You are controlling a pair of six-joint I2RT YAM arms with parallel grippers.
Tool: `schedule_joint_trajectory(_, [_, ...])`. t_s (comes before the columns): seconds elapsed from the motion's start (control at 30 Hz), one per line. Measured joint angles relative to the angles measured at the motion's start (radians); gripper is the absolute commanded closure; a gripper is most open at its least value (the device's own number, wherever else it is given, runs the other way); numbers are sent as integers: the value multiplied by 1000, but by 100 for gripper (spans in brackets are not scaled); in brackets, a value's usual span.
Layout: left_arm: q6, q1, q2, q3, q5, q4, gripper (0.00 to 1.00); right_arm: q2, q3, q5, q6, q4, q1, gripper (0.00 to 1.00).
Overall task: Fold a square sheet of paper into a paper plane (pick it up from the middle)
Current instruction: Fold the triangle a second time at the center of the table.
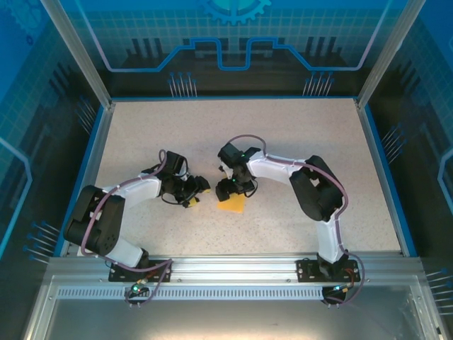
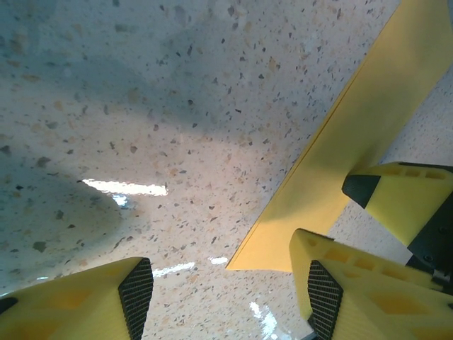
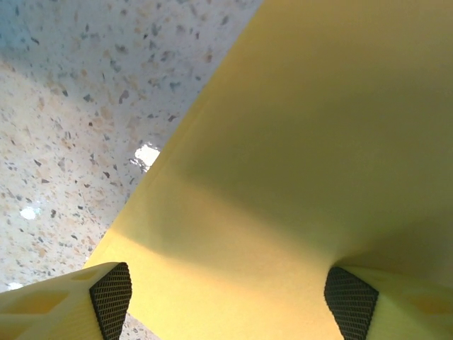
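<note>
left pincer (image 2: pixel 228 283) spread beside yellow paper sheet (image 2: pixel 354 142) | right pincer (image 3: pixel 231 294) spread over it | speckled table (image 2: pixel 141 106)

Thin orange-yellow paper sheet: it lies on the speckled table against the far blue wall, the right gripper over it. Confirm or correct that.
Wrong place: the thin orange-yellow paper sheet lies on the speckled table near its middle, well clear of the far blue wall, the right gripper over it. The top external view shows this.
</note>
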Motion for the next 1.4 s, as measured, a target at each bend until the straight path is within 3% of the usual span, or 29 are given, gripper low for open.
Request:
schedule_joint_trajectory(0.23, [-11, 4, -16, -1, -56, -21, 35, 42, 58, 137, -18, -66, 65, 15])
schedule_joint_trajectory(0.37, [-23, 6, -24, -2, -74, -26, 35, 50, 66, 165, -22, -77, 74, 23])
schedule_joint_trajectory(0.8, [-26, 6, -24, -2, -78, -27, 32, 35, 36, 129, -26, -56, 28, 51])
schedule_joint_trajectory(1.4, [-19, 3, -24, -2, -33, -18, 33, 26, 19, 105, -18, -40, 3, 63])
